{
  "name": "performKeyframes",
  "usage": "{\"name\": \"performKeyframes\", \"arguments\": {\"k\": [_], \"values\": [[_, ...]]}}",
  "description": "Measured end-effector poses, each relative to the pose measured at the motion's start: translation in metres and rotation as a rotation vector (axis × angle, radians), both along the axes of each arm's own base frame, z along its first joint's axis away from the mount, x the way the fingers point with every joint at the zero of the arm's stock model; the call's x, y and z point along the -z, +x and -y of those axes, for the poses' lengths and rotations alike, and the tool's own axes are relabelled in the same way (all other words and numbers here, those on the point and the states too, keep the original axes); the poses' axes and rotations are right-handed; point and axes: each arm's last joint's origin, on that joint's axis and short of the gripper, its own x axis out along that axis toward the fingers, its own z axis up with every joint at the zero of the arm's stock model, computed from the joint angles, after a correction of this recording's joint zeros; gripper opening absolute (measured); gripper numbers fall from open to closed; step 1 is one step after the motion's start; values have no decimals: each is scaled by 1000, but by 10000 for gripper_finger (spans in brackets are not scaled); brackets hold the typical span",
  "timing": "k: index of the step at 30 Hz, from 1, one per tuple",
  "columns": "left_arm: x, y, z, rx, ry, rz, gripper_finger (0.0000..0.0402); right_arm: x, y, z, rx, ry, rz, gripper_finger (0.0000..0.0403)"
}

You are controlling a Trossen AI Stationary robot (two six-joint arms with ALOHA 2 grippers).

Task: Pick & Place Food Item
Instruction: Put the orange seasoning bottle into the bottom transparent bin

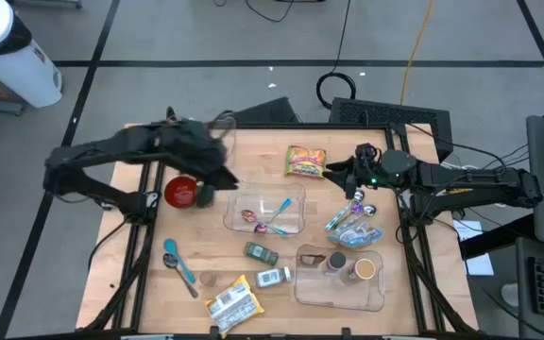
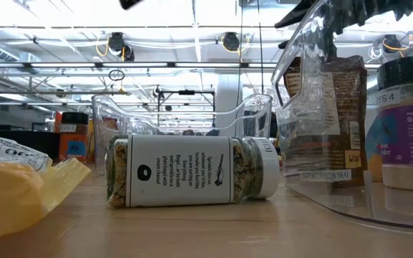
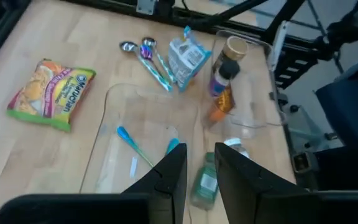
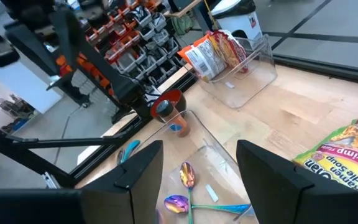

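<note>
Clear bin (image 1: 296, 203): spoons (image 1: 261, 220), perhaps two.

On the wooden desk (image 1: 206, 255), the clear plastic tray (image 1: 237, 203) sat mid-desk with two spoons (image 1: 263, 219) in it. The yellow ramen packet (image 1: 306, 161) lay behind it, the red bowl (image 1: 181, 192) to its left, and two small jars (image 1: 266, 264) before it.

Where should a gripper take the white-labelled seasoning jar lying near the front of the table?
Grip the white-labelled jar across the middle of its round body, coming straight down from above. It lies on its side on the bare table, cap toward the clear bin, so its curved sides are probably easiest for two fingers to straddle.
</note>
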Motion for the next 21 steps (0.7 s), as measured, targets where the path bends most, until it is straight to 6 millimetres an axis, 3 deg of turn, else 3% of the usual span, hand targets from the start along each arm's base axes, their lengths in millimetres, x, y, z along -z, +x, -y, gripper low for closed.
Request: {"name": "performKeyframes", "arguments": {"k": [5,11,14,21], "values": [[-7,-41,4,-17,6,-72,88,-2,2,0,10,45,37,196],[7,-79,1,-182,189,-377,88,-5,14,1,12,59,118,196],[9,-84,-1,-214,250,-427,88,-5,23,2,12,58,165,196],[10,-80,-6,-120,217,-416,89,3,52,1,9,68,250,196]]}}
